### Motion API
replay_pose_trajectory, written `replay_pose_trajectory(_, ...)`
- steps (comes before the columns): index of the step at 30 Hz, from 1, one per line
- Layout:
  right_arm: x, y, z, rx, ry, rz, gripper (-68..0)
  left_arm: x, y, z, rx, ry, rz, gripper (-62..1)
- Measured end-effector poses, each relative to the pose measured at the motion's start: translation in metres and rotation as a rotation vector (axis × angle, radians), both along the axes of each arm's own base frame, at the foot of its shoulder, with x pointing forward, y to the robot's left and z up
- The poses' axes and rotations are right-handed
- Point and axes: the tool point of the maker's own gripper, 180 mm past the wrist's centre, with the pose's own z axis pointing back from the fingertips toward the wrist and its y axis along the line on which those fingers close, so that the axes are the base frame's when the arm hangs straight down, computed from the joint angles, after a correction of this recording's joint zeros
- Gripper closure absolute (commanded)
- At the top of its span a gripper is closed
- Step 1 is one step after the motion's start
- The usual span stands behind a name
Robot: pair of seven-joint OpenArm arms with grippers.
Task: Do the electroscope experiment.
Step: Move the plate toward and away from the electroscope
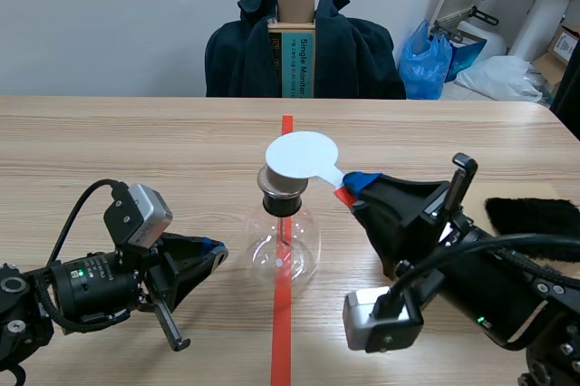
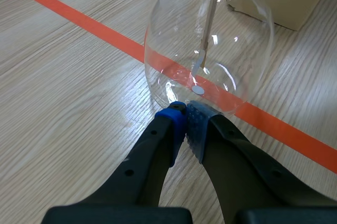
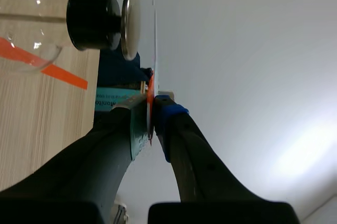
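Nearest the lens, the right arm [image 1: 471, 286] comes in low from the right, its jaws clamped on the orange-red handle [image 3: 150, 98] of a white paddle [image 1: 301, 155]. The paddle's round face hangs just over the metal cap [image 3: 130, 23] of the electroscope flask [image 1: 285, 241], which stands mid-desk on the tape line [image 1: 283, 332]. Whether face and cap touch cannot be told; the right wrist view shows them edge-on, very close.

From the left, the left arm [image 1: 100, 282] lies low on the desk [image 1: 136, 132], its jaws pressed together on nothing, their tips just beside the flask's lower wall. Inside the glass, a thin rod [image 2: 209, 19] hangs below the black stopper [image 1: 281, 205], with no clear swing of its foil tip [image 2: 199, 67] visible.

A black cloth [image 1: 535, 214] lies at the far right. By appearances the test is at its key step: paddle presented to the cap. Reading the foil's response and setting the paddle down seem left to do.
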Motion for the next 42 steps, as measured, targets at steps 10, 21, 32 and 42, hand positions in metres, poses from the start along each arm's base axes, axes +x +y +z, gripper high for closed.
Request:
replay_pose_trajectory(10,0.024,-0.029,0.003,0.011,-0.009,-0.209,-0.8,0.000,0.000,0.000,0.000,0.000,0.000,-2.7)
replay_pose_trajectory(21,0.023,-0.027,0.002,0.011,-0.008,-0.196,-0.8,0.000,0.000,0.000,0.000,0.000,0.000,-2.7)
replay_pose_trajectory(32,-0.008,0.007,-0.001,-0.003,0.003,0.058,-0.8,0.000,0.000,0.000,0.000,0.000,0.000,-2.7)
replay_pose_trajectory(42,-0.026,0.021,-0.002,-0.009,0.008,0.182,-0.8,0.000,0.000,0.000,0.000,0.000,0.000,-2.7)
